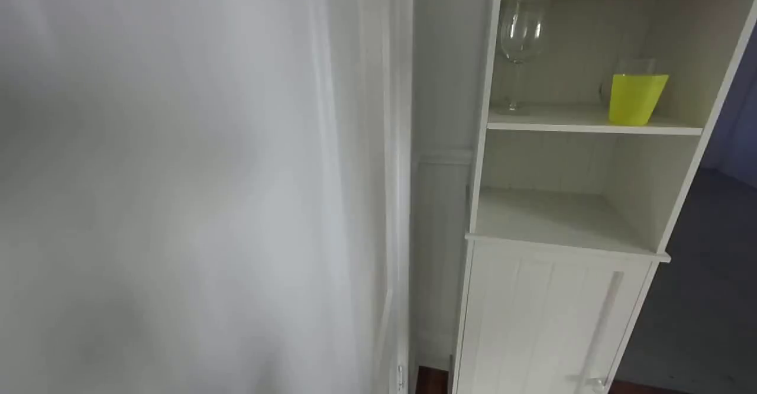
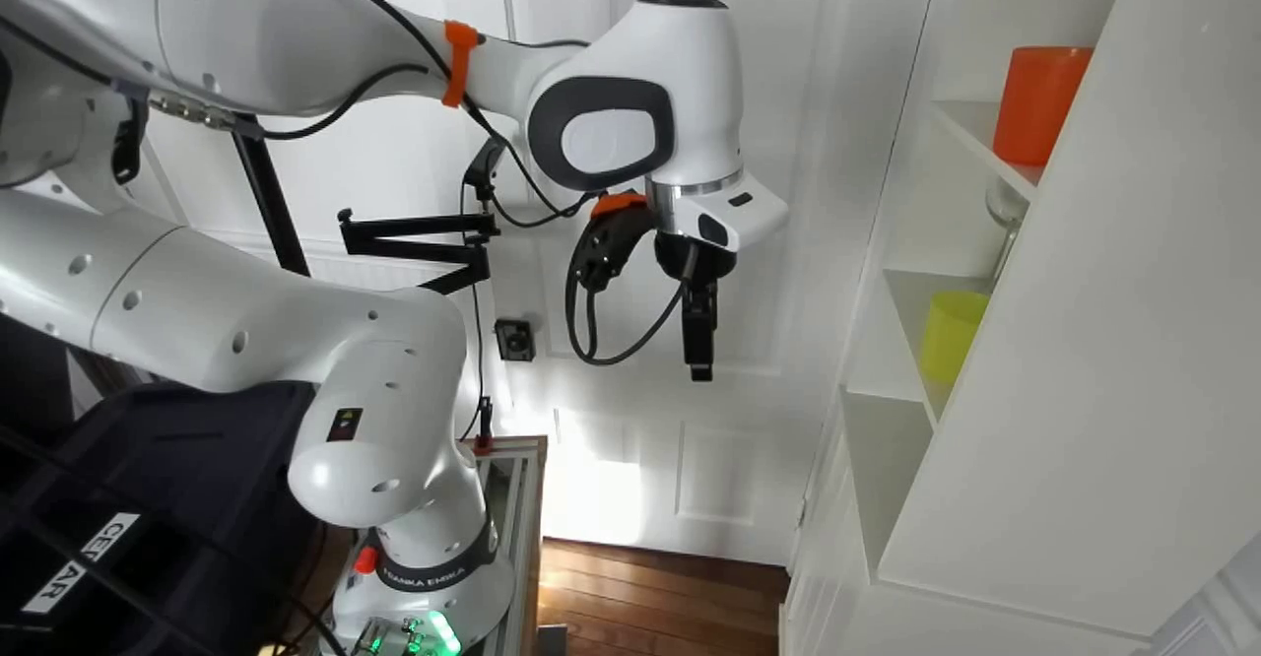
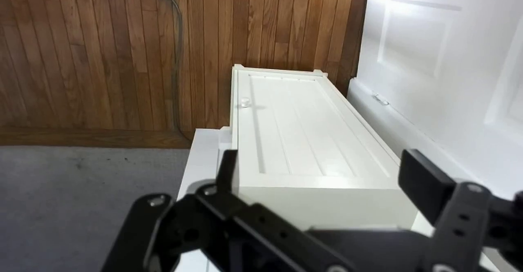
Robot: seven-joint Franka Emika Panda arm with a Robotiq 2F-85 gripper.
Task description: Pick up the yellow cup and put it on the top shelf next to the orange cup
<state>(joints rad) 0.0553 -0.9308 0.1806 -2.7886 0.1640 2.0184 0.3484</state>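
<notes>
Plastic, I judge: the yellow cup (image 1: 636, 100) should be light, slightly springy, perhaps slick. It stands at the front edge of the middle shelf (image 1: 559, 117), near a corner. With my gripper (image 3: 320, 166) spread, holding nothing, I'd pinch its sides below the rim. My base band (image 2: 433, 579) reads FRANKA EMIKA; a label (image 2: 99, 547), seemingly CEDAR.
</notes>
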